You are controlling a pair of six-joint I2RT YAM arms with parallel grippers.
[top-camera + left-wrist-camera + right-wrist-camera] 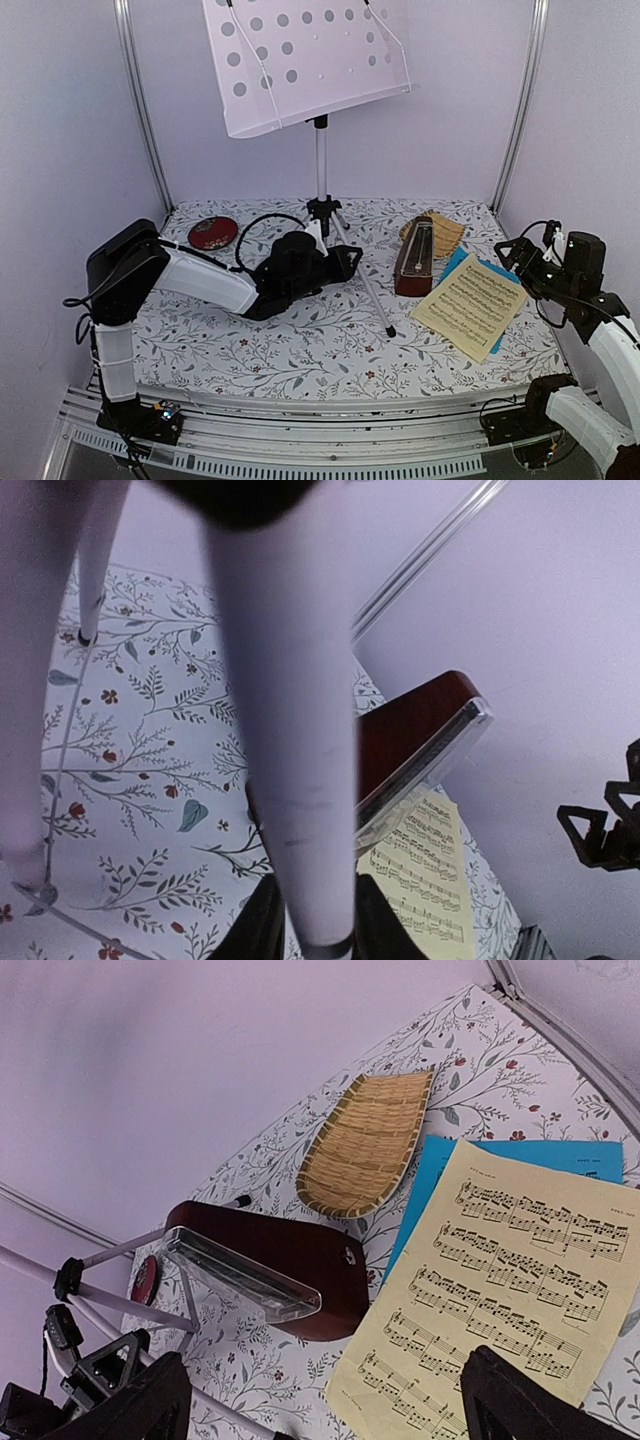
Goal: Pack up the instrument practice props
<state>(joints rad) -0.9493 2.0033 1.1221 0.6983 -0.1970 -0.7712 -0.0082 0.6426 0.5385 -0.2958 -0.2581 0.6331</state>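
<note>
Stand leg [290, 730] snug between left end effector [320, 935] fingers [250, 930]

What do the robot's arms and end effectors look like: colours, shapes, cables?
The left arm and right arm have white rounded links and bulky black joints. Thin black cables loop beside both. The left end effector and right end effector are black and angular.

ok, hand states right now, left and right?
Left hand: closed around a music stand leg.
Right hand: open, holding nothing.
</note>
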